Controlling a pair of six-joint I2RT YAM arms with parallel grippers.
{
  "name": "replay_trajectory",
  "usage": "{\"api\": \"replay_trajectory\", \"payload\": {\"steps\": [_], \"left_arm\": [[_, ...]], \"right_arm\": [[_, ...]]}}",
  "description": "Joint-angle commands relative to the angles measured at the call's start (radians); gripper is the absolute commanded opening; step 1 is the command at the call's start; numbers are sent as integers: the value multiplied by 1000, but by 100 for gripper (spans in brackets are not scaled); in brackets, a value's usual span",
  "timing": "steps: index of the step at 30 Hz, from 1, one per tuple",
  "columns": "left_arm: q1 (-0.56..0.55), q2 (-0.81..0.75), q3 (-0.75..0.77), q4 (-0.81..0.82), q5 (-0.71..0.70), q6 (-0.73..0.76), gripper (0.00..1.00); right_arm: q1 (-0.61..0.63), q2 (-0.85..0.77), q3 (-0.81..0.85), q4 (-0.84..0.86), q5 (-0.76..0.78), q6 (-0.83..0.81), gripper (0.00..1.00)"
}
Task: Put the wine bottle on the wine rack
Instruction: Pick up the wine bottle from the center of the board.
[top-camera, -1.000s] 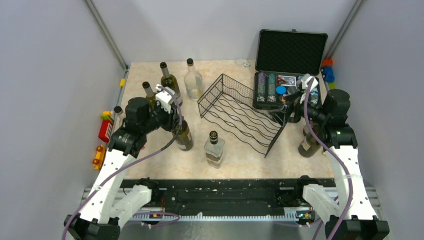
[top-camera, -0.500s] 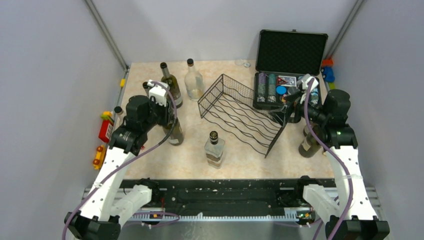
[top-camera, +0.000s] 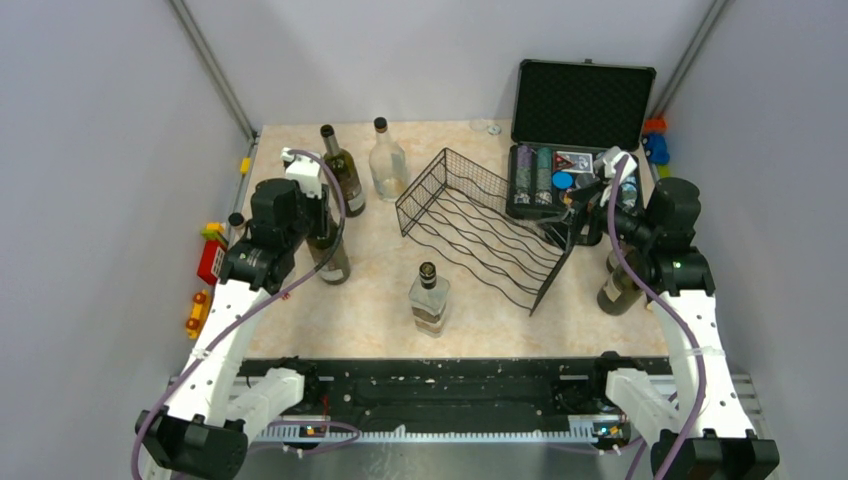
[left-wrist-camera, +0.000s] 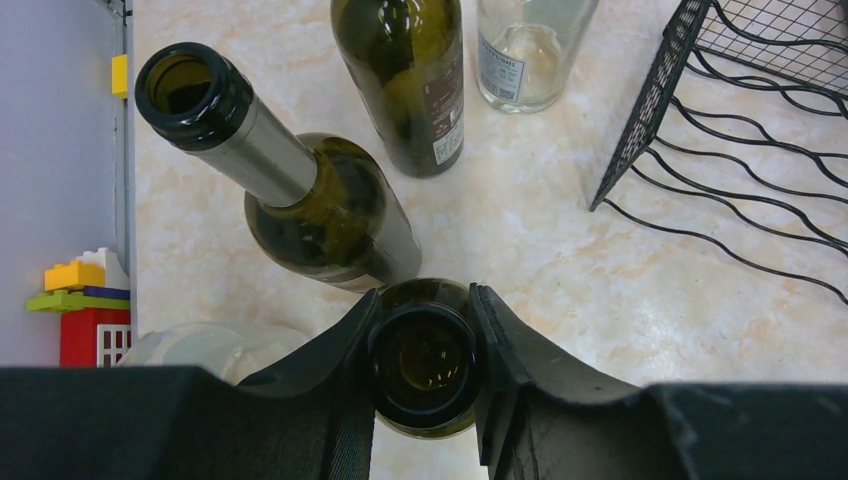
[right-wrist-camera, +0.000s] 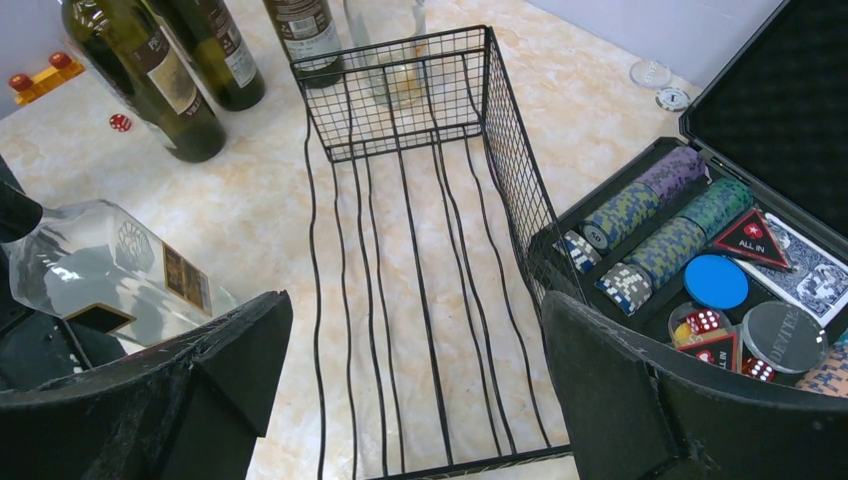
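- Dark green glass of the wine bottle (left-wrist-camera: 422, 365) sits between the left fingers (left-wrist-camera: 497, 360), which are clamped on its neck right at the open mouth.
- It is upright at the left side of the tabletop (top-camera: 370, 310), long axis vertical. Whether its base rests on the surface or hangs just above it, I cannot tell from overhead.
- The wine rack (top-camera: 480, 230) lies to the right of the held bottle, apart from it. Its wavy cradles lie flat, so the bottle would likely need tipping onto its side to settle in one.
- A clear bottle (top-camera: 429, 300) stands near the rack's near-left side, close to the direct path across.
- The right fingers (right-wrist-camera: 620, 390) are spread wide and empty, hovering at the rack's right end. That arm is nearer the rack, but the left one has the bottle.
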Motion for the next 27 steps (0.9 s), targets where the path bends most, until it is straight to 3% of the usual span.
{"api": "replay_trajectory", "payload": {"steps": [1,6,9,14,17,27], "left_arm": [[13,-5,49,33,-32,-7,21],[18,-16,52,26,-37,-10,53],[18,-24,54,25,-49,-10,64],[18,-39,75,9,-49,-3,74],[18,-52,118,-21,-9,10,91],[10,-57,338,-246,446,33,99]], "right_arm": [[4,6,14,46,-14,-7,99],[7,10,20,44,-13,-10,99],[8,7,20,40,-9,-15,99],[9,4,19,35,-8,-18,99],[10,9,29,28,-10,-26,99],[99,42,41,-11,16,-71,99]]}}
